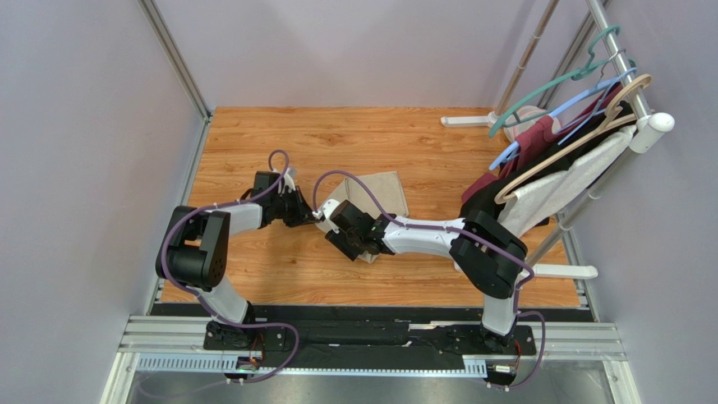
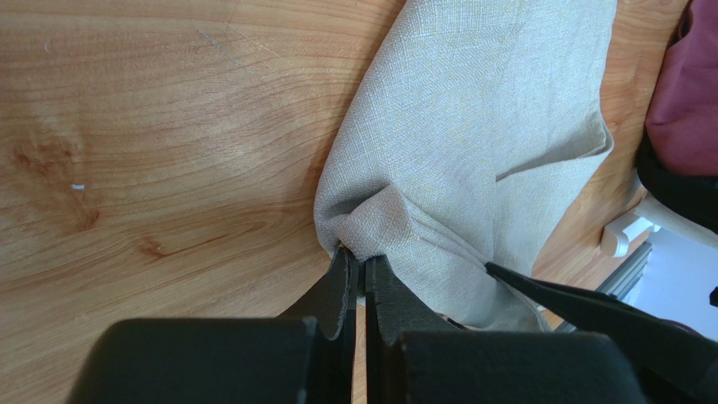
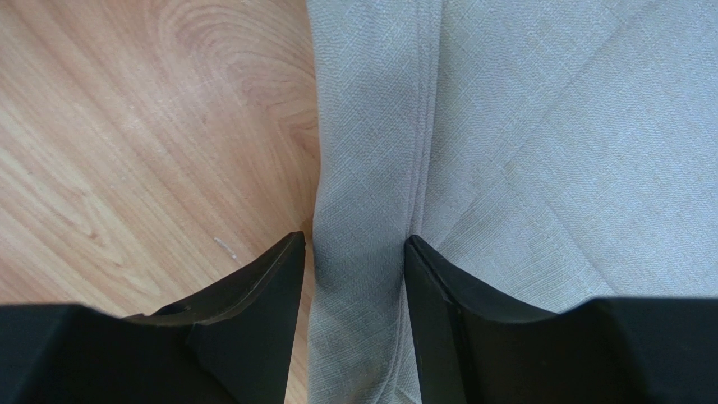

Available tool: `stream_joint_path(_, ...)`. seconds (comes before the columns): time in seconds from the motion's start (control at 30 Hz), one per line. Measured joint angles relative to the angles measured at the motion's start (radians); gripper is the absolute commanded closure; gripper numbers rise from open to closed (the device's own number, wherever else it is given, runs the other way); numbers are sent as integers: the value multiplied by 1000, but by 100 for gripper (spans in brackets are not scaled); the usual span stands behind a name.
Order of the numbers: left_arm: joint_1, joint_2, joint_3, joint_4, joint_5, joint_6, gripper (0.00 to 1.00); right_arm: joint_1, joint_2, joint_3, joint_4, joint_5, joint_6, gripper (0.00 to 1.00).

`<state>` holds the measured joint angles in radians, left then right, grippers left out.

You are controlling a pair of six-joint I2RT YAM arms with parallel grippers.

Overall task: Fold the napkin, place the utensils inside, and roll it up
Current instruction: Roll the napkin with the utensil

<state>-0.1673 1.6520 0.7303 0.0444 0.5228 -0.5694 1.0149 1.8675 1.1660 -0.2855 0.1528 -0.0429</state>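
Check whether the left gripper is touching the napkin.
Touching. The left wrist view shows the left gripper shut on a bunched fold of the napkin, with the cloth pinched between its fingertips.

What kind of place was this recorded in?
Probably a lab robot cell, not a home: a wood-grain table boxed in by plain grey panels, arms bolted to a metal rail, a clothes rack alongside.
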Motion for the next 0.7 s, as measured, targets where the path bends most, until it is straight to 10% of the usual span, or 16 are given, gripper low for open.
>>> stream_joint_path(0.33, 1, 5, 4, 6, 12, 2, 100, -59, 22, -2, 33, -66, 13, 81)
stream_joint_path(0.5, 1, 5, 3, 35, 27, 3, 40, -86, 15, -21, 61, -138, 32, 95)
stream_joint_path(0.7, 1, -93, -31, 62, -3, -4, 24, -146, -7, -83, 155, -291, 81, 98)
